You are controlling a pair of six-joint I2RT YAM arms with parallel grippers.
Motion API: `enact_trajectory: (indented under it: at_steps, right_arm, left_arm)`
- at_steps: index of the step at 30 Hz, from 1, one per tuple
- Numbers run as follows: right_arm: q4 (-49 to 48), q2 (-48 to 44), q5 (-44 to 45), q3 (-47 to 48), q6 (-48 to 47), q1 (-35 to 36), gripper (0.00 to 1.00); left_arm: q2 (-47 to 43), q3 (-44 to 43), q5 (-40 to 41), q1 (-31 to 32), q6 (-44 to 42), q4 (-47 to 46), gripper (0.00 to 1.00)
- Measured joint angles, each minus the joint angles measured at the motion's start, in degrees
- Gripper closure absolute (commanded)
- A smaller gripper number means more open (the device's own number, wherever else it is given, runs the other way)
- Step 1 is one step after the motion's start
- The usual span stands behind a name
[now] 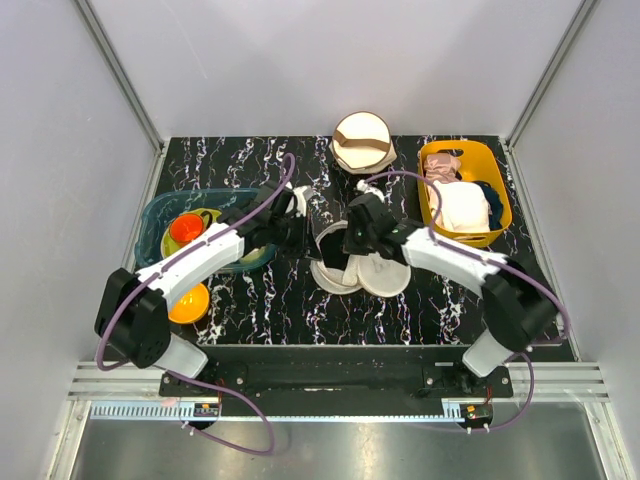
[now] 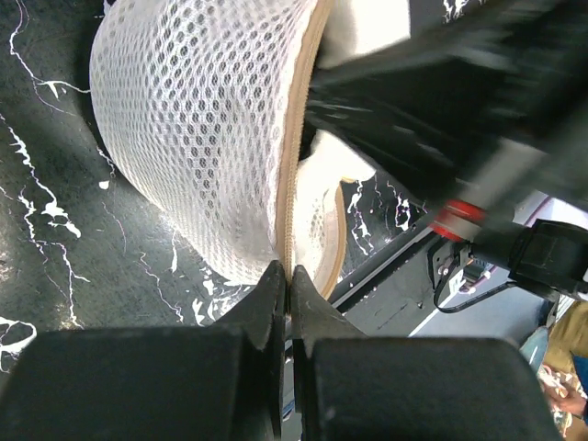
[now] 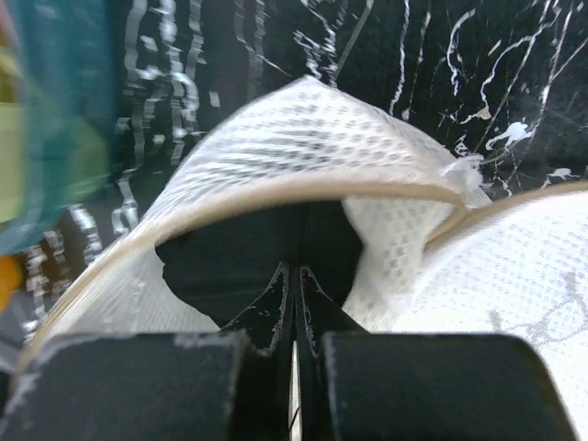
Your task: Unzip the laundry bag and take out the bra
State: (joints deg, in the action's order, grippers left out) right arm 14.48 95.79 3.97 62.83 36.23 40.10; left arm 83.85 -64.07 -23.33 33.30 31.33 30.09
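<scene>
Table: black marble, both arms reaching to its middle.
Bag: unzipped most of the way, its two mesh halves gaping apart between the grippers.
Left gripper: clenched on the bag's zip rim, which runs straight away from the fingertips.
Right gripper: jaws pressed together inside the dark mouth, mesh arching just above; I can't tell whether it holds anything.
Bra: the black thing inside the open bag, at the right fingertips.
Coming move: I'd guess the right arm, already in the mouth, pulls while the left anchors.
</scene>
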Motion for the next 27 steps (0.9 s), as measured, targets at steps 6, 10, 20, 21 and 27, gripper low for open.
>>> enact_trajectory:
  at_steps: [6, 10, 20, 21, 27]
  right_arm:
    - [-0.1, -15.2, -1.3, -3.4, -0.2, 0.0, 1.00]
    - [0.0, -21.9, -3.7, -5.6, -0.2, 0.0, 1.00]
    - [2.3, -31.9, -7.0, -7.0, -3.7, 0.0, 1.00]
    - [2.3, -31.4, -7.5, -6.9, -4.4, 0.0, 1.00]
    - [0.7, -23.2, -13.2, -10.2, -6.4, 0.0, 1.00]
  left_arm:
    - [4.0, 0.0, 0.0, -0.1, 0.0, -0.7, 1.00]
    - [6.6, 0.0, 0.0, -0.2, 0.1, -1.6, 1.00]
    - [8.2, 0.0, -0.1, -1.2, 0.9, -3.4, 1.00]
    - [8.2, 0.0, -0.3, -1.4, 1.2, -3.7, 1.00]
    - [8.1, -0.7, -1.2, -2.2, 2.7, -3.6, 1.00]
